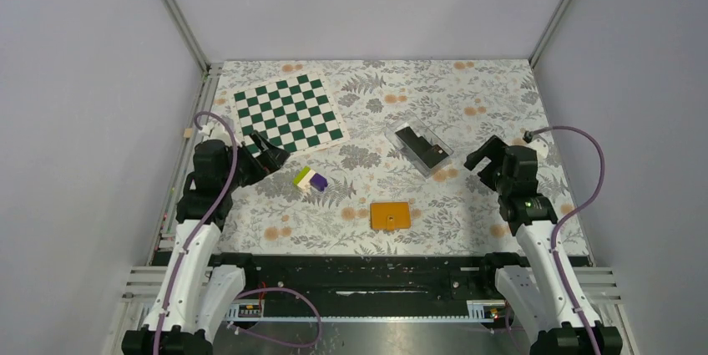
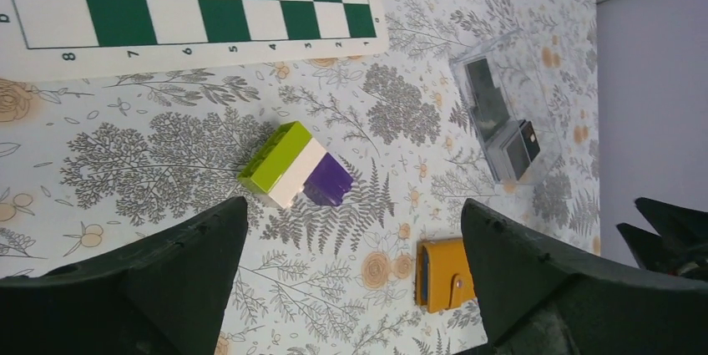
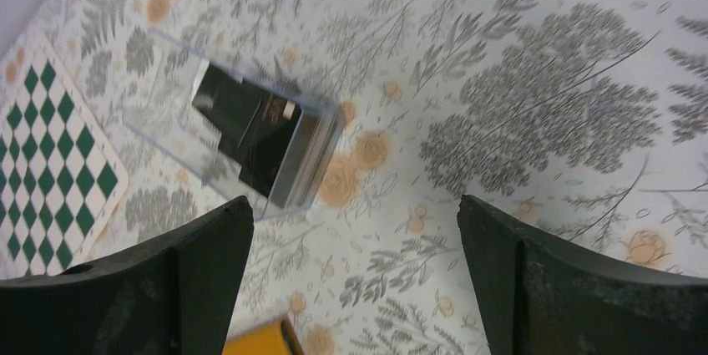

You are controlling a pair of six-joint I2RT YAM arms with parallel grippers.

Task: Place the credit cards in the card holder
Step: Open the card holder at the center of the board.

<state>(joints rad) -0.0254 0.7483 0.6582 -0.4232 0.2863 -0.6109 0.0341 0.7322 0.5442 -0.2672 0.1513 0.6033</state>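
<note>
Black credit cards point(image 3: 250, 125) in the clear box point(image 3: 167, 96), right of centre, looked thin, stiff, slick, best pinched by an edge; my left gripper point(image 2: 352, 213) and right gripper point(image 3: 355, 205) gaped empty.

A lab test cell: grey panels point(image 1: 83, 79) and aluminium framing point(image 1: 175, 12) enclose the table point(image 1: 484, 79).

The cards point(image 1: 429, 153) lie in the box point(image 3: 171, 96) right of centre, the wallet point(image 1: 391, 215) before it, the blocks point(image 1: 311, 180) to its left — the chessboard point(image 1: 288, 114) behind those.
</note>
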